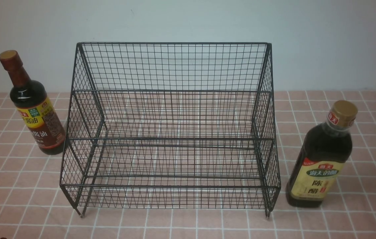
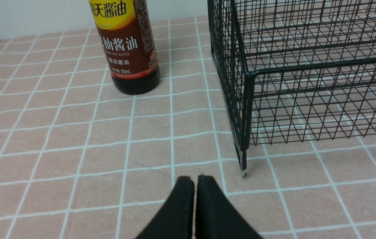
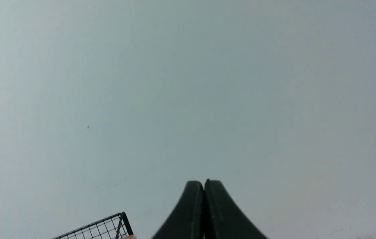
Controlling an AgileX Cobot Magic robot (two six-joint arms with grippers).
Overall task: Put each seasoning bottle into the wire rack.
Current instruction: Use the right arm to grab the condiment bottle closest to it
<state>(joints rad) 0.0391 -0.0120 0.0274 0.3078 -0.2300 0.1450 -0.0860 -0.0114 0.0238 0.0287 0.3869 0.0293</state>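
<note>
Black wire mesh is your landmark: the wire rack [image 1: 171, 132] stands on short legs in the middle of the pink tiled tablecloth [image 1: 357, 219], its tall back toward the pale wall [image 1: 188, 20] and both stepped tiers open from the front and from above. Left of the rack, beside the rear half of its sloped left side, you have the slim bottle [image 1: 33, 109] with the brown cap and yellow-brown label, upright on the cloth. The left wrist view shows a strip of cloth between the bottle and the mesh. Your left gripper [image 2: 195, 179] sits low over the cloth just before the rack's front left leg, its black jaws pressed together with nothing between them. The slim bottle stands well ahead of those tips and off to the side away from the rack, with only bare tiles between jaws and bottle. Right of the rack, just beside its front right corner, the wider bottle [image 1: 322, 159] with the gold cap and cream-green label stands upright, with a narrow gap of cloth between it and the mesh and open tiles on its far side and in front. Your right gripper [image 3: 204, 183] also has its jaws together and empty, pointing up at the wall with a top corner of the rack showing to the left of them. From that view you cannot tell where the wider bottle lies relative to these jaws.
</note>
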